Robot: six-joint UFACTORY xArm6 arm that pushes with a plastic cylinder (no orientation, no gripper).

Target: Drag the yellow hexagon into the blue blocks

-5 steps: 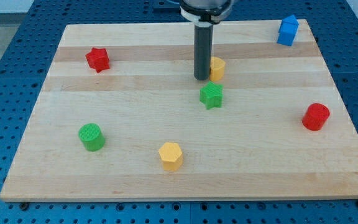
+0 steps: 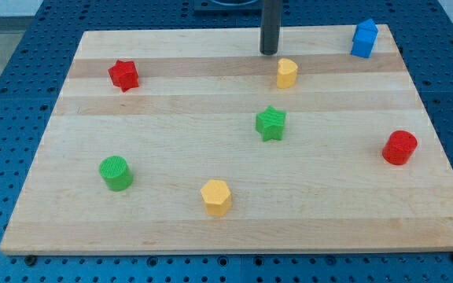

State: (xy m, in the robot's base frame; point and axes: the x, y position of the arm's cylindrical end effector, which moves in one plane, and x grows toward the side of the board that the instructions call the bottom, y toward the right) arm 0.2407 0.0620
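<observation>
The yellow hexagon (image 2: pixel 216 196) lies near the view's bottom, just left of centre. The blue blocks (image 2: pixel 363 38) stand together at the board's top right corner. My tip (image 2: pixel 269 52) is near the board's top edge, above and a little left of a small yellow block (image 2: pixel 287 72). It touches no block and is far from the yellow hexagon.
A green star (image 2: pixel 270 123) sits at the middle. A red star (image 2: pixel 123 75) is at the upper left. A green cylinder (image 2: pixel 116 173) is at the lower left. A red cylinder (image 2: pixel 399 147) is near the right edge. All lie on the wooden board (image 2: pixel 163 141).
My tip has moved up the view, from beside the small yellow block to the board's top edge. The small yellow block and the green star have shifted slightly right.
</observation>
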